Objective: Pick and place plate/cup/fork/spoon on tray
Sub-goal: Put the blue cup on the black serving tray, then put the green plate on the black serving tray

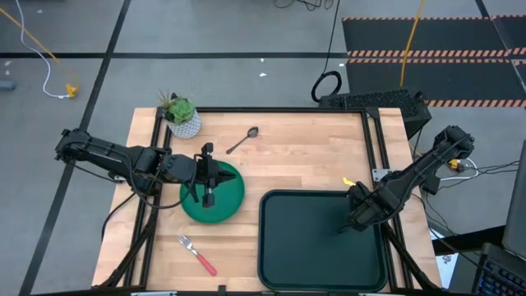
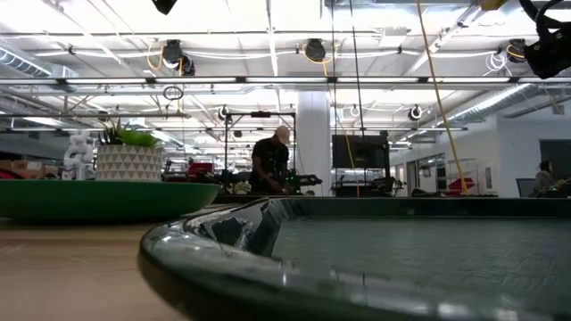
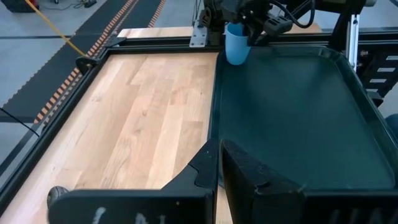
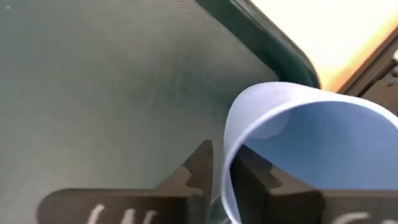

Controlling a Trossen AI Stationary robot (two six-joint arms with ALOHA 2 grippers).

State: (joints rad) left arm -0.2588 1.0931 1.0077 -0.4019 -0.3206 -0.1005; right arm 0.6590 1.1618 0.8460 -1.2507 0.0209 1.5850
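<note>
Right wrist view gives us the cup [image 4: 311, 149] with its rim pinched between our right gripper [image 4: 225, 180] fingers, directly above the tray [image 4: 112, 81] floor. We judge the coming move a straight lowering and release, since the cup hangs inside the tray's far left corner, as the left wrist view confirms. Our left gripper [image 1: 209, 174] sits over the plate [image 1: 228, 201], fingers close together on nothing we can see. Fork [image 1: 196, 254] and spoon [image 1: 242, 141] lie on the table [image 1: 304, 156], both nearer the left arm.

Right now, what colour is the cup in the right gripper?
Light blue cup; the left wrist view shows it best, held by the right gripper.
</note>
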